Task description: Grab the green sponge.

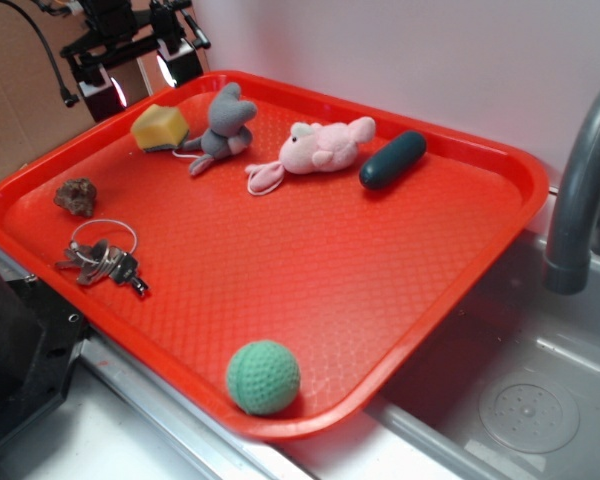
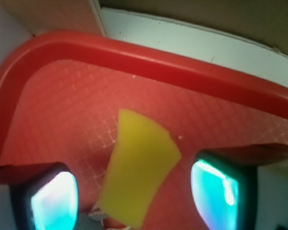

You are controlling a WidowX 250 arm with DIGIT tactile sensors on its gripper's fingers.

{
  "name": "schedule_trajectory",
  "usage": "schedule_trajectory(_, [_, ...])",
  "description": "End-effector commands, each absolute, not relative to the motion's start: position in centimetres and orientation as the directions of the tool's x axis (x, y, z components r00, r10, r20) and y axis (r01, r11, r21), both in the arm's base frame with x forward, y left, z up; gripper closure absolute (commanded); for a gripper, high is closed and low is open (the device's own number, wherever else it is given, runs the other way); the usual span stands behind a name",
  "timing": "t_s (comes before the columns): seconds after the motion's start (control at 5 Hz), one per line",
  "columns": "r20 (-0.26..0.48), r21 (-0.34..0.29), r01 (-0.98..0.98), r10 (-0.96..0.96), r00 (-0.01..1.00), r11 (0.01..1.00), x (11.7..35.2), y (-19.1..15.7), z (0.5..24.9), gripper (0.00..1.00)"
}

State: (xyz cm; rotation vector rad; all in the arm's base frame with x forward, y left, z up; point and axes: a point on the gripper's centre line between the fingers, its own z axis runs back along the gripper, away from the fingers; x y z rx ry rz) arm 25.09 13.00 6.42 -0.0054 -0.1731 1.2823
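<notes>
Seven small things lie on the red tray (image 1: 460, 250). Far in its upper-left corner sits the sponge (image 1: 159, 127), yellow with a dark layer on its underside, just beside a grey plush mouse (image 1: 223, 126). To the right lie a pink plush (image 1: 318, 148) and a dark green oblong thing (image 1: 392, 160). At the left are a brown lump (image 1: 76, 196) and a bunch of keys (image 1: 102, 258); a green ball (image 1: 263, 377) rests near the bottom rim. The claw (image 1: 140, 75) hangs above the tray's corner, over the sponge. In the wrist view its fingers (image 2: 55, 199) stand apart, the sponge's yellow face between them, neither touching it.
</notes>
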Motion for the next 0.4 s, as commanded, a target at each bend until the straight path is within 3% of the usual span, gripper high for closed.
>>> schedule_trajectory(0.0, [0.13,-0.1,-0.945,0.946,0.296,0.31,24.6,13.4,5.4,0.0])
schedule_trajectory(0.2, [0.132,-0.048,-0.942,0.937,0.324,0.333,25.5,13.1,3.9,0.0])
